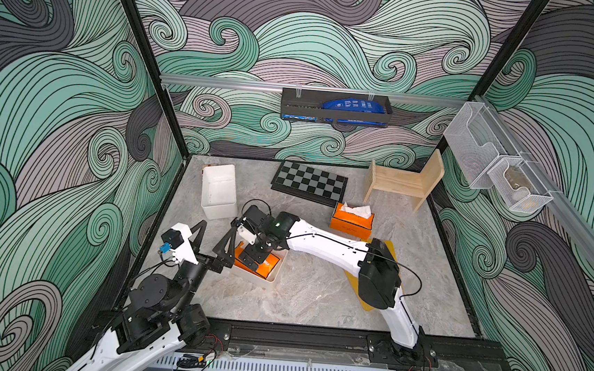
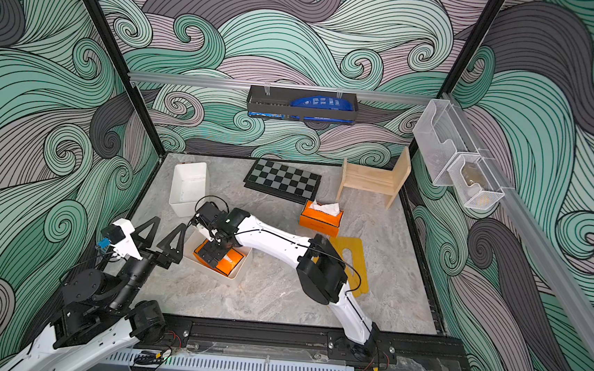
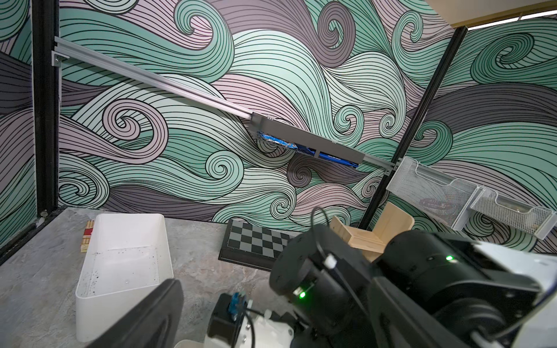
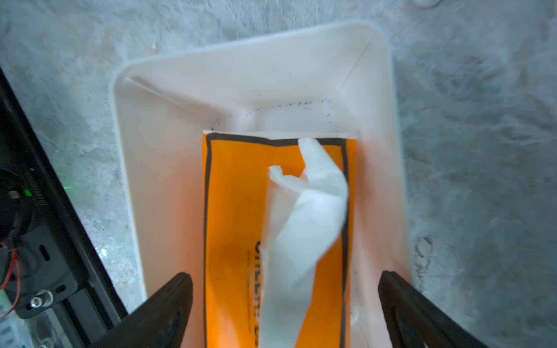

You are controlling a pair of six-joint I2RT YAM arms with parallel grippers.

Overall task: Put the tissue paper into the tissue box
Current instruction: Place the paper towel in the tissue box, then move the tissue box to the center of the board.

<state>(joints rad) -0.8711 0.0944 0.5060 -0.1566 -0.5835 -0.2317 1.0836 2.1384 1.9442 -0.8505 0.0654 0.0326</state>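
Right wrist view: the right gripper [image 4: 286,277] stands with its jaws spread wide, gripping nothing. The tissue paper [image 4: 301,217] lies in the gap between its fingers [image 4: 168,304], touching neither. It is a crumpled white strip running from under the wrist out past the fingertips. It rests along the top of the orange tissue box [image 4: 235,211]; whether any of it enters an opening cannot be told. The box sits in a white tray [image 4: 271,75] directly beneath the gripper. In a top view the left gripper [image 1: 213,236] hovers just beside the tray, jaws wide and empty. A second orange box [image 1: 351,225], with tissue standing out of its top, sits well apart, beyond the right forearm.
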